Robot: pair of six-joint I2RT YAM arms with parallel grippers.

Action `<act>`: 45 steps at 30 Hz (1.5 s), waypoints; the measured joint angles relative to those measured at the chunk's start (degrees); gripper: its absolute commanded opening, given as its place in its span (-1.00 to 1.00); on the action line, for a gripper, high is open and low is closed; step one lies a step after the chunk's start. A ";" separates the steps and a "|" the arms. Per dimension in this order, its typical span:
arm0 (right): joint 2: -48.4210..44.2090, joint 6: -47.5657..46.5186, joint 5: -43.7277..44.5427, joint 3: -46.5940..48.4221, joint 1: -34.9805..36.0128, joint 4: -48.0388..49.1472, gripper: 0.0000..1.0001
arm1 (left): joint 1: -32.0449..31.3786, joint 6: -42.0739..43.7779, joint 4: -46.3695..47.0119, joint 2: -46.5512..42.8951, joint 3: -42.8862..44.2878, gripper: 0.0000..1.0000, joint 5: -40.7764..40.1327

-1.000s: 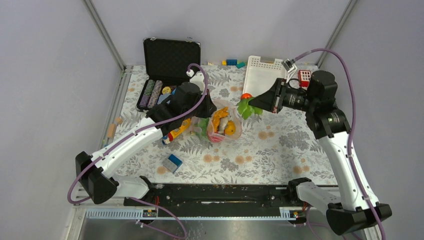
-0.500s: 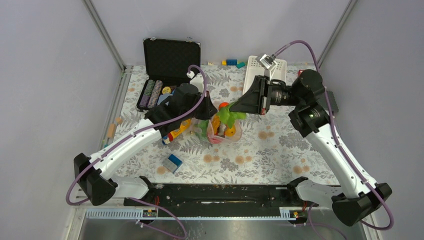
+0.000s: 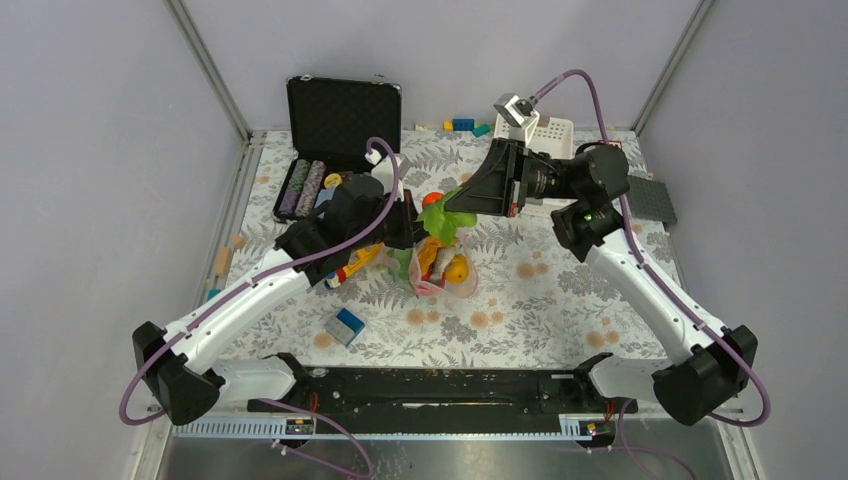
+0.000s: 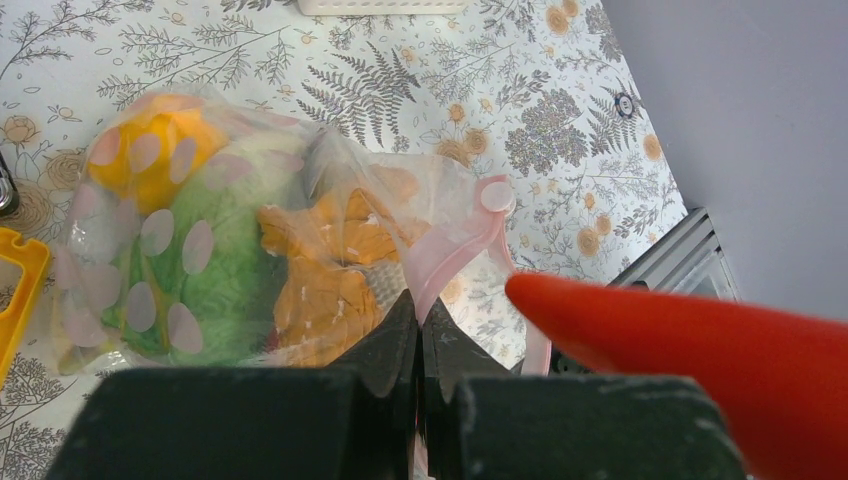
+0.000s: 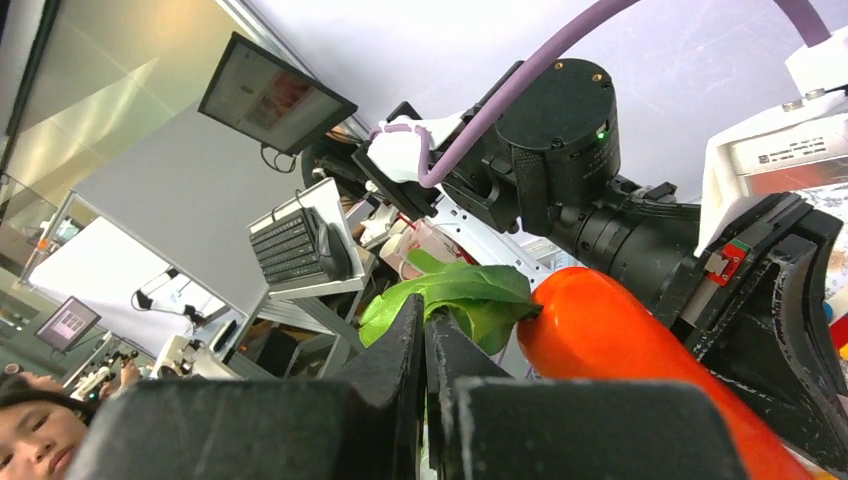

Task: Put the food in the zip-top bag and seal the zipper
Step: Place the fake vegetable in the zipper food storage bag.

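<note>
A clear zip-top bag (image 3: pixel 440 268) with a pink zipper strip (image 4: pixel 455 250) lies mid-table, holding yellow, green and orange food. My left gripper (image 3: pixel 408 224) is shut on the bag's pink rim (image 4: pixel 420 318) and holds the mouth up. My right gripper (image 3: pixel 452 212) is shut on the green leaves (image 5: pixel 450 295) of a toy carrot (image 5: pixel 620 350). The carrot (image 3: pixel 433 200) hangs just above the bag's mouth, close to the left gripper. Its orange tip (image 4: pixel 680 340) pokes into the left wrist view beside the zipper.
An open black case (image 3: pixel 343 115) with poker chips stands at the back left. A white basket (image 3: pixel 545 140) sits at the back right, with a black plate (image 3: pixel 652 198) beside it. A yellow toy (image 3: pixel 355 262) lies left of the bag, and a blue block (image 3: pixel 348 326) nearer the front.
My right arm has swung left, carrying the carrot from beside the white basket to over the bag's mouth. The left gripper kept its hold and shifted the bag slightly.
</note>
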 measured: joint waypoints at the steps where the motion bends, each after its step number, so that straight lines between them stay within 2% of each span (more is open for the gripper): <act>1: 0.28 1.73 -0.04 -0.55 0.09 2.49 -1.00 | 0.00 -0.17 0.00 0.00 0.00 -1.00 0.07; 9: 0.68 8.44 -0.50 -5.33 0.57 12.57 -1.00 | 0.00 -0.52 0.00 0.00 0.00 -1.00 0.04; 27: 8.72 7.76 -0.63 -7.19 0.68 14.95 -1.00 | 0.26 -0.92 0.07 -0.02 -0.09 -1.00 0.50; 32: 8.90 3.72 -1.95 -8.57 0.68 13.62 -1.00 | 0.28 -1.27 0.00 -0.17 -0.13 -1.00 0.50; 34: 8.41 -0.63 -2.34 -9.62 0.68 9.29 -1.00 | 0.35 -1.29 -0.02 -0.37 -0.13 -1.00 0.44; 38: 6.16 -14.64 -1.22 -11.65 0.74 -7.65 -1.00 | 0.44 -1.33 0.00 -0.42 -0.13 -1.00 0.33; 42: 1.40 -30.27 6.58 -11.93 0.94 -28.74 -1.00 | 0.55 -1.33 -0.02 -0.44 -0.13 -1.00 0.35; 45: -1.95 -36.92 11.85 -11.93 1.01 -38.05 -1.00 | 0.61 -1.31 -0.02 -0.46 -0.13 -1.00 0.37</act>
